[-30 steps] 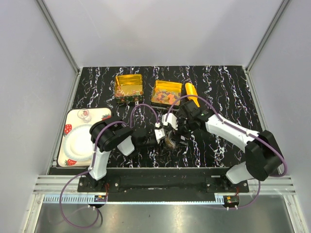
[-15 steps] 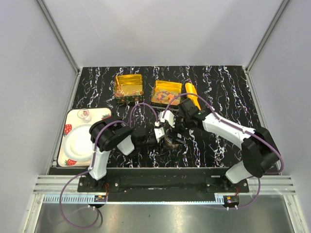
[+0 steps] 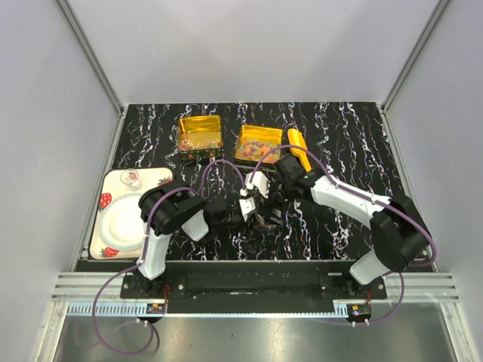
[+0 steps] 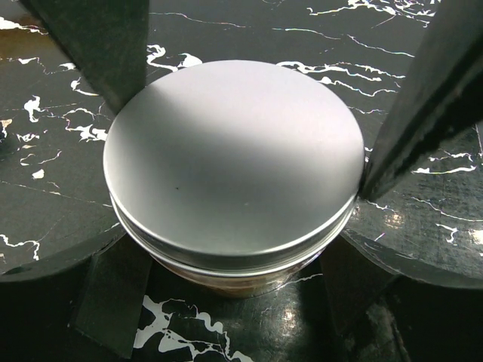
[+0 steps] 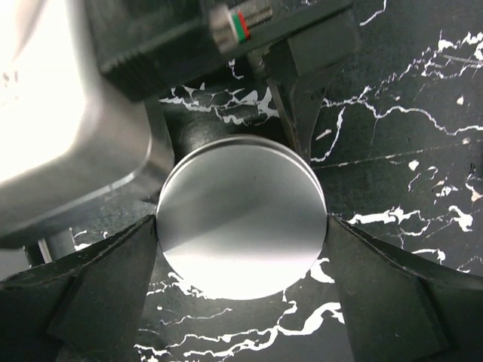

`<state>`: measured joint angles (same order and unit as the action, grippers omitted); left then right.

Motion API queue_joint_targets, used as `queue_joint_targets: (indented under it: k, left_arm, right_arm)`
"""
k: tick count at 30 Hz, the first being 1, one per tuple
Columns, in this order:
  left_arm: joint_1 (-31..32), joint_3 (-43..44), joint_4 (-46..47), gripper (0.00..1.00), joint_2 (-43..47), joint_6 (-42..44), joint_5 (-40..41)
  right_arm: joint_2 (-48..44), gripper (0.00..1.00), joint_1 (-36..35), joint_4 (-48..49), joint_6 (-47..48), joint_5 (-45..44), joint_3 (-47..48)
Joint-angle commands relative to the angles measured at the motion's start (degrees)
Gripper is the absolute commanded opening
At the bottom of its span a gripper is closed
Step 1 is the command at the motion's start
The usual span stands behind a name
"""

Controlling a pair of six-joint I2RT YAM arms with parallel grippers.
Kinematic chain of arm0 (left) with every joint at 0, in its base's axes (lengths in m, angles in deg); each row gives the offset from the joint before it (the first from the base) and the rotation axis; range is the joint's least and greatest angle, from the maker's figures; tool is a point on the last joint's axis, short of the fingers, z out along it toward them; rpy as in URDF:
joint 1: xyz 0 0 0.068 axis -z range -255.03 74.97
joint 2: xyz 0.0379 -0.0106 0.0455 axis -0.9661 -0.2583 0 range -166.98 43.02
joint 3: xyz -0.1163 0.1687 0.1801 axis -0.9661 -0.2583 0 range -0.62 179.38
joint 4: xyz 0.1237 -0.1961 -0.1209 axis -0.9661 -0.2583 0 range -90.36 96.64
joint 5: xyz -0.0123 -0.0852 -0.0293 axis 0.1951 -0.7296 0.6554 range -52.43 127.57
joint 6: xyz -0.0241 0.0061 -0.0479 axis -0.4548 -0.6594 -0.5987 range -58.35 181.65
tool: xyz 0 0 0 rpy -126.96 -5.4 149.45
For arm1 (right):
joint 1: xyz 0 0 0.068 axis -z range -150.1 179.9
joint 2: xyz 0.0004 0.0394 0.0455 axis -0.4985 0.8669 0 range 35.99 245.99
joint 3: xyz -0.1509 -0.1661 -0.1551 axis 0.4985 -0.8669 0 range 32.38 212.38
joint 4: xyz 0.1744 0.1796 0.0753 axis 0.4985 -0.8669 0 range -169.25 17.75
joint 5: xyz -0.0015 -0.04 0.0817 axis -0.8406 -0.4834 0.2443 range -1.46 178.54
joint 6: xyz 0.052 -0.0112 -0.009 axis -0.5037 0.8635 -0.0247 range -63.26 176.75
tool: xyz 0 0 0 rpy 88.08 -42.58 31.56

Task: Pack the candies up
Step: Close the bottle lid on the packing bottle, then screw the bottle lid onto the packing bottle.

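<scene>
Candies [image 3: 256,151] lie in the two gold tins [image 3: 199,132] at the far side of the table [image 3: 355,136], well apart from where I work. The yellow scoop [image 3: 299,145] rests just beside the right-hand tin. From above, my left gripper [image 3: 251,213] and right gripper [image 3: 267,200] crowd over one small jar [image 3: 262,220] near the middle, and little of it shows between them.

My left wrist camera fills with that jar, a silver lid [image 4: 234,151] on top. My left fingers [image 4: 423,113] press its sides, so I judge them clamped on the jar. I cannot tell whether any sweets are inside.

My right wrist camera looks straight down on the lid, my right fingers meeting its rim on both sides. Whether they squeeze or merely rest there, I cannot tell.

Only the top view shows the tins and scoop. Only the wrist views show the lid clearly.

The risk, as I judge it, is the lid sitting crooked. If my right jaws drag on it while lifting away, the jar could twist in my left grip or tip. My two grippers are also close enough to knock together.
</scene>
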<state>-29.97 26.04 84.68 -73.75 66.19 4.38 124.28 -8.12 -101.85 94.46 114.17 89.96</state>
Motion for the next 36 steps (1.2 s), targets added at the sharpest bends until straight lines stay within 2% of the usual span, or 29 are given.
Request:
queue_joint_targets:
  k: [1,24,28,36]
  left_arm:
    - [0.0,0.5,17.4,0.84,-1.4,-0.8,-1.6]
    - [0.0,0.6,17.4,0.83,-1.5,-0.6,-1.5]
    - [-0.1,0.3,17.4,0.83,-1.4,-0.3,-1.9]
    - [-0.1,0.2,17.4,0.83,-1.1,-0.1,-2.1]
  right_arm:
    - [0.1,0.98,-1.0,3.3,-0.8,0.3,1.6]
    - [-7.6,1.0,-0.4,-2.7,2.5,1.5,1.6]
    - [-6.9,1.0,1.5,0.6,2.0,1.6,0.6]
    - [-4.4,1.0,1.9,9.3,-2.2,-5.4,-0.2]
